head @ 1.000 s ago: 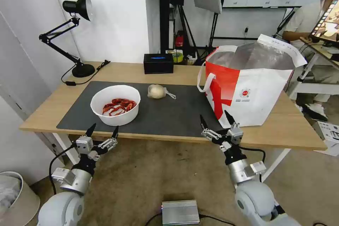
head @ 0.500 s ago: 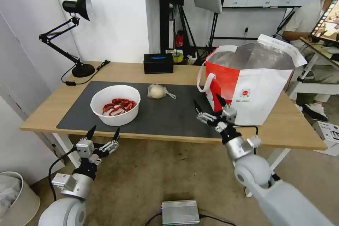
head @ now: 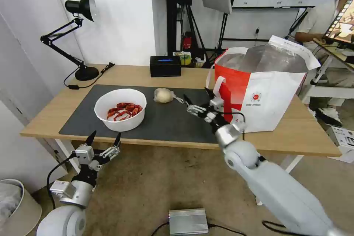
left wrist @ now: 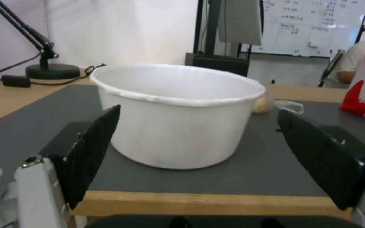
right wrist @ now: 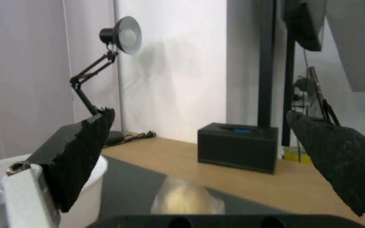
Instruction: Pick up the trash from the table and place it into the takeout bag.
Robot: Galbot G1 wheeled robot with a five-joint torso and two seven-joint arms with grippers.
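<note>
**Right tool reaching for the wrapped lump, jaws wide**

The right tool [head: 199, 103] hangs over the dark mat [head: 166, 118] on the worktop [head: 302, 132], its jaws spread wide and empty, pointed at the beige lump in clear wrap [head: 163, 95] just ahead of it. The lump looks light and soft; its film is probably slippery, so the rounded body seems the better place to close on, since the twisted tail of wrap beside it would likely slide out. In the right wrist view the lump [right wrist: 187, 198] sits low between the fingers, not yet touched.

The left tool [head: 103, 143] waits just in front of the worktop's front edge, jaws also wide, facing the white bowl [left wrist: 176, 114]. The bowl holds red shells [head: 123, 110] in its bottom. Thin-walled and open-topped, it would probably flex under a squeeze and spill if tipped, so it wants a level carry.

The takeout bag [head: 273, 99] stands open on the worktop's right side, foil lining showing; what lies inside cannot be made out from here
</note>
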